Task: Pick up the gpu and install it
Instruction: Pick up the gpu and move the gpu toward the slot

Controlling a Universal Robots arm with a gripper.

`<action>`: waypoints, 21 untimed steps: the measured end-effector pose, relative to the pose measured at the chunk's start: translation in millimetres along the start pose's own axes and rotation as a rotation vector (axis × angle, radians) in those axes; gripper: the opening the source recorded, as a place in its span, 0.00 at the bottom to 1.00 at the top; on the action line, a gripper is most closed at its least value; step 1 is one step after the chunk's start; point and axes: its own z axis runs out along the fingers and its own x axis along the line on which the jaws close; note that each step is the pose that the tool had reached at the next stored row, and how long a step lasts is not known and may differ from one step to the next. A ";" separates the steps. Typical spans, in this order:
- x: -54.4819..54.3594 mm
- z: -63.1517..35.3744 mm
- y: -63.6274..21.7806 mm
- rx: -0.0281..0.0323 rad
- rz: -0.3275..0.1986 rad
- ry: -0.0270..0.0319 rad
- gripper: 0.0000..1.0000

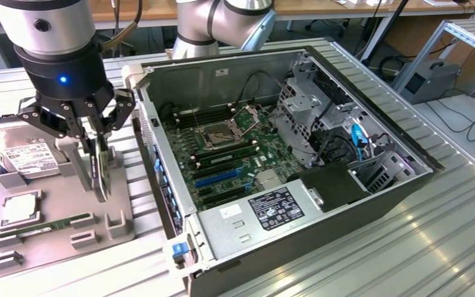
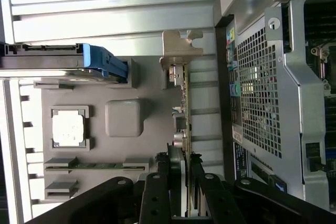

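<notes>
gpu [image 1: 99, 172] | upright at tray [image 1: 52, 244], face hidden edge-on | end effector [image 2: 181, 159] clamped on it

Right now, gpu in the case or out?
Out: the gpu stands on edge at the grey parts tray, outside the open computer case.

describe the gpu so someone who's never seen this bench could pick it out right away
Beside the open computer case, on the exterior view's left, sits a grey tray. The gpu is the thin card on edge in it, pinched by the claw. Its neighbours, the hard drive and green ram stick, also stand on edge.
</notes>
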 end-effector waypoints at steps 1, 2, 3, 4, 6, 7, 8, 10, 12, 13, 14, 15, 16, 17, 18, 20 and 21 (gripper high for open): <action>0.0 -0.8 0.0 0.0000 0.000 0.0000 0.27; 0.0 -1.4 0.1 0.0001 0.000 0.0000 0.27; 0.0 -2.0 0.1 0.0000 0.000 0.0000 0.27; 0.0 -2.6 0.1 0.0000 0.000 0.0000 0.27; 0.0 -3.7 0.1 0.0001 0.000 0.0001 0.27; 0.0 -4.3 0.1 0.0000 0.000 0.0000 0.27; 0.0 -4.9 0.2 0.0001 0.000 0.0001 0.27; 0.0 -5.9 0.2 0.0000 0.000 0.0000 0.27; 0.0 -7.0 0.2 0.0000 0.000 0.0000 0.27; 0.0 -7.7 0.3 0.0000 0.000 0.0000 0.27; 0.0 -8.3 0.3 0.0000 0.000 0.0000 0.27; 0.0 -8.8 0.3 0.0000 0.000 0.0000 0.27; 0.0 -9.3 0.3 0.0000 0.000 0.0000 0.27; 0.0 -9.8 0.3 0.0000 0.000 0.0000 0.27; 0.0 -10.3 0.4 0.0000 0.000 -0.0001 0.27; 0.0 -11.4 0.4 0.0000 0.000 0.0000 0.27; 0.0 -12.0 0.4 0.0001 0.000 0.0001 0.27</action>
